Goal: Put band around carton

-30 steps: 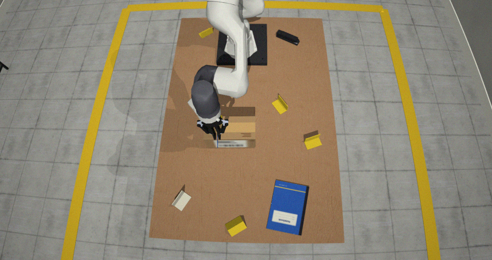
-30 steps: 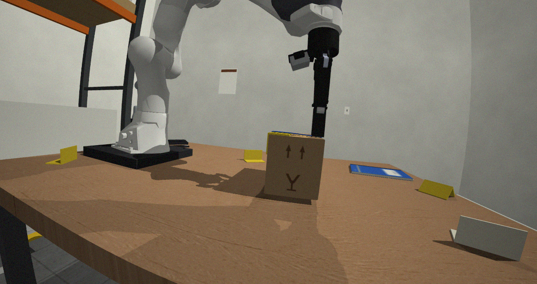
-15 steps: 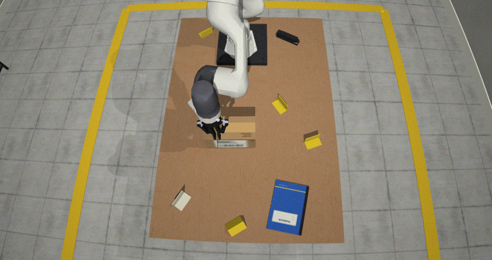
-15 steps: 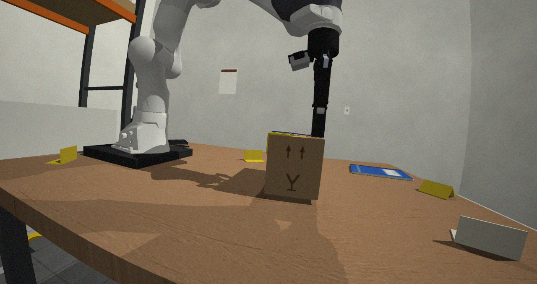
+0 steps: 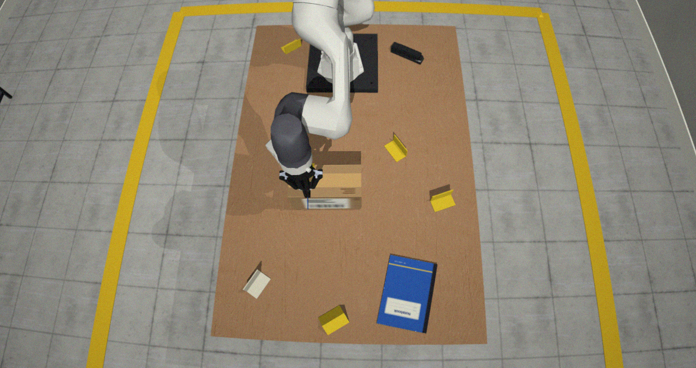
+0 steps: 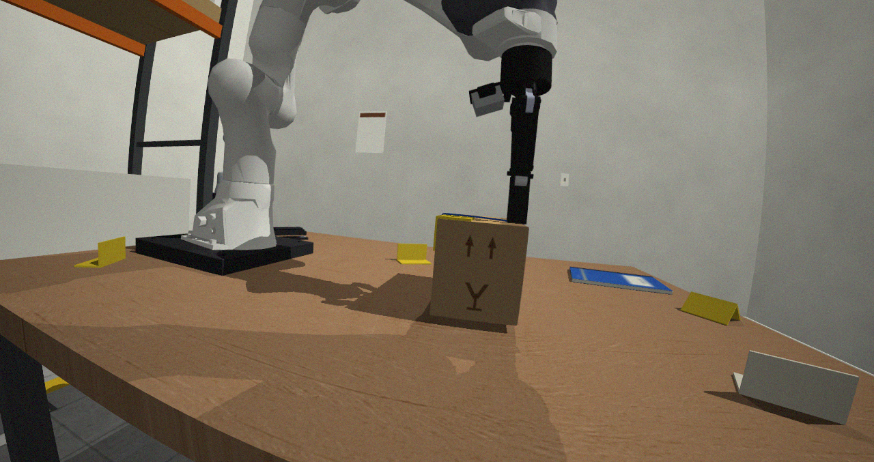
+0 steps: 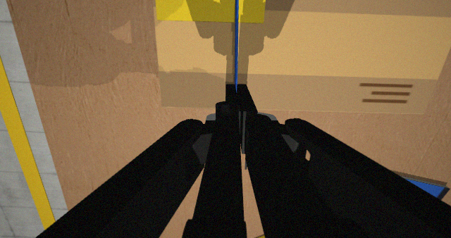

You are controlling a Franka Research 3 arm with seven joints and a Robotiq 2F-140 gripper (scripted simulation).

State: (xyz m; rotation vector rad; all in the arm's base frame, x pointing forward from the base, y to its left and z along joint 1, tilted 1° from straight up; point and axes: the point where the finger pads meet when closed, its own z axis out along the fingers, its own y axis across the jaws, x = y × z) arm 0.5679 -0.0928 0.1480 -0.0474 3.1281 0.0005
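Observation:
The brown carton (image 5: pixel 340 178) (image 6: pixel 476 276) (image 7: pixel 317 48) stands upright on the wooden table (image 5: pixel 340 249), near its middle. A thin blue band (image 5: pixel 308 204) (image 7: pixel 237 37) runs over the carton's top near its left end and down the front face. A yellow corner guard (image 7: pixel 176 2) (image 6: pixel 448 217) sits on the far top edge under the band. My gripper (image 5: pixel 306 193) (image 6: pixel 517 218) (image 7: pixel 235 99) points straight down at the near top edge. Its fingers are pinched together on the band.
Spare yellow guards (image 5: pixel 396 148) (image 5: pixel 442 199) (image 5: pixel 334 319) (image 5: pixel 291 45) and a white one (image 5: pixel 256 283) lie scattered on the table. A blue notebook (image 5: pixel 406 293) lies at the front right. A black block (image 5: pixel 406 52) lies beside the arm's base (image 5: pixel 367 64).

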